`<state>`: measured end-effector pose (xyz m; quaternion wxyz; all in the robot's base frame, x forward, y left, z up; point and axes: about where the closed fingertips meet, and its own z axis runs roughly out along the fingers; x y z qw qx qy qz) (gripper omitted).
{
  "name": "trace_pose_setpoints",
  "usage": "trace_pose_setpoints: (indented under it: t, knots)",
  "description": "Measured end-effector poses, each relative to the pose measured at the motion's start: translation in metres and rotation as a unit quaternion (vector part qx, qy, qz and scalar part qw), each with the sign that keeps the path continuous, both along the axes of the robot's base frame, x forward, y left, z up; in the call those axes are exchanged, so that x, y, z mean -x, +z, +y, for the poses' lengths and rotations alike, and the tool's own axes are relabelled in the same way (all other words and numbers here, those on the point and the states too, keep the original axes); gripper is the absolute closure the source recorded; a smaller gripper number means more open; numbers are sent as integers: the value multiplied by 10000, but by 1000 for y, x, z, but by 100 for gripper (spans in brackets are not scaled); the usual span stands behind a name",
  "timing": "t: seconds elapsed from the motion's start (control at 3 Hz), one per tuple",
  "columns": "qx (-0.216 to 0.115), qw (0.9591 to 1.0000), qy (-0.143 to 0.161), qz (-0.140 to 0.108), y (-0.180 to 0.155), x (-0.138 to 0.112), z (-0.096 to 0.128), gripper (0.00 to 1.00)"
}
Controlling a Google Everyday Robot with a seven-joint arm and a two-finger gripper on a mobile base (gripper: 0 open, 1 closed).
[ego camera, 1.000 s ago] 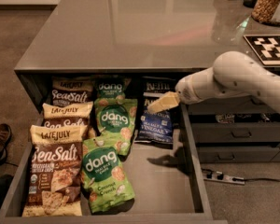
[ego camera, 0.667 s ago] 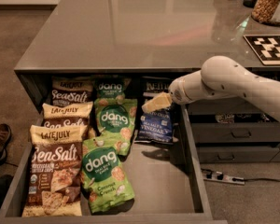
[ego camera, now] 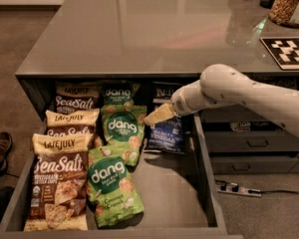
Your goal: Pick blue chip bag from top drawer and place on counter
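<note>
One blue chip bag (ego camera: pixel 165 136) lies flat on the floor of the open drawer (ego camera: pixel 175 193), label up, and we take it as our landmark. It rests close to the drawer's right wall, towards the back.

Right over the bag's top edge hangs the claw (ego camera: pixel 159 115), tan and wedge-shaped, pointing down and leftward. It is open, but we cannot tell whether it touches the bag. The white arm (ego camera: pixel 249 94) reaches in from the right of the bag, crossing above the drawer's right wall.

Behind the bag, a second dark bag (ego camera: pixel 164 90) shows only its top, tucked under the desk's edge. Just left of the blue bag lies a green bag (ego camera: pixel 122 132), with another green one (ego camera: pixel 112 185) left and in front and a third (ego camera: pixel 117 92) left and behind. Farther left, three brown bags overlap in a column: the nearest brown bag (ego camera: pixel 60 183), the middle brown bag (ego camera: pixel 70 123) and the rear brown bag (ego camera: pixel 74 97).

Above and behind the blue bag spreads the glossy grey desk (ego camera: pixel 154 29). It carries a black-and-white patterned board (ego camera: pixel 286 51) and a jar (ego camera: pixel 289 4), both well to the bag's right. Right of the bag, below the arm, we see narrower closed drawers (ego camera: pixel 254 144) and, on the floor, a power strip (ego camera: pixel 239 189). Far to the left of the bag a shoe (ego camera: pixel 0 151) shows.
</note>
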<state>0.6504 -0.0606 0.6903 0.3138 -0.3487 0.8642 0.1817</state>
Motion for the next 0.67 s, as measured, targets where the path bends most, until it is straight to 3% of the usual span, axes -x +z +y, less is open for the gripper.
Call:
trace_pose_setpoints:
  t: [0.33,0.67]
  knots:
    - [505,9986,-73,115,-27,3,15,0]
    - [1027,9946,-133,88,-48,7,28,0]
